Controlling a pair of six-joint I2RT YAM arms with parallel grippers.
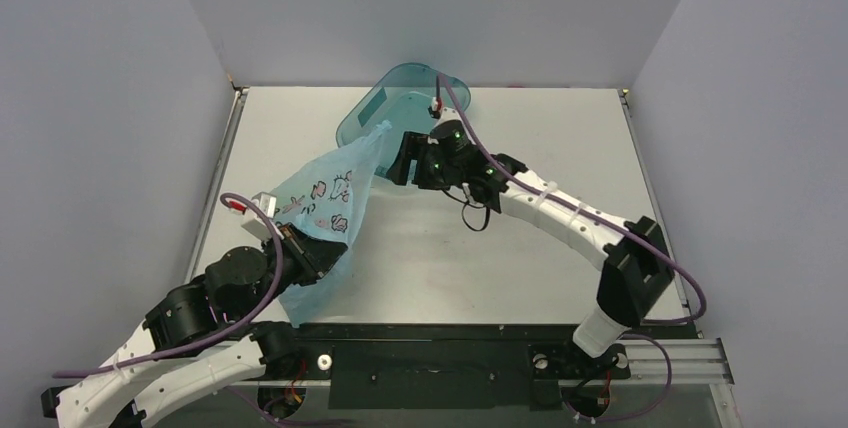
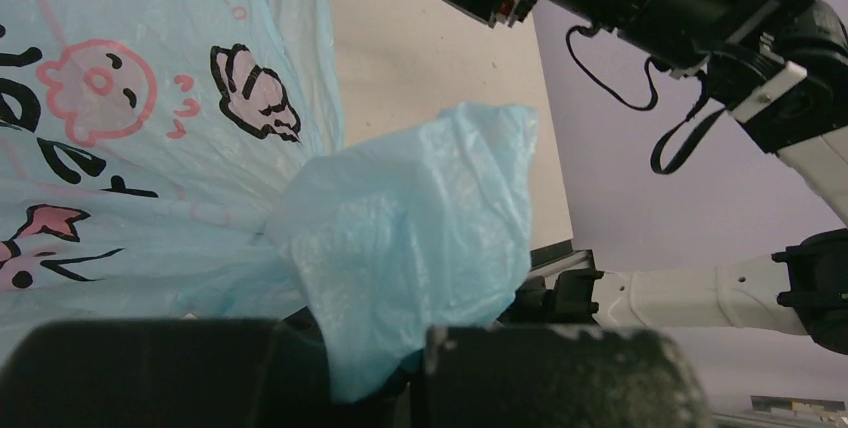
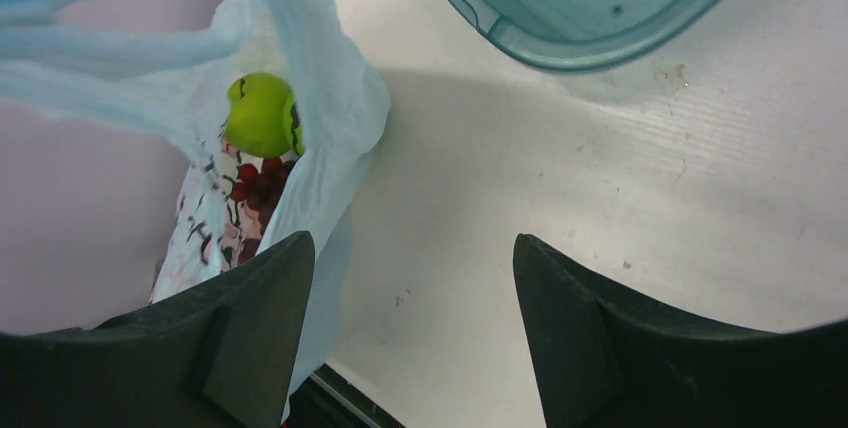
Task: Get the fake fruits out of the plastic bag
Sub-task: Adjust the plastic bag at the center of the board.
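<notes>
step: first pick from the bag mouth. By my read, no fruit is out yet.
left gripper [image 2: 372, 353]: clamped on a fold of the plastic bag [image 1: 325, 208]; the bag slants from there up toward the far side.
right gripper [image 3: 408, 248]: spread wide and empty, over bare table [image 3: 620, 168] just beside the bag mouth.
fruits: green fruit [image 3: 262, 114] sits right at the mouth, with dark marks on its skin; grapes [image 3: 258, 183] are just below it, deeper in. Second green one not visible.
tub [image 3: 600, 8]: teal, beyond the right gripper, clear of the mouth in the wrist view.
approach: shift the right gripper sideways to the opening, centre on the green fruit, and enter along the bag's axis.
grip: close across the ball's widest part. Film caught under a pad would drag the bag along.
left side: needs tension on the film so the mouth doesn't collapse.
risk: smooth ball may squirt deeper — close slowly.
</notes>
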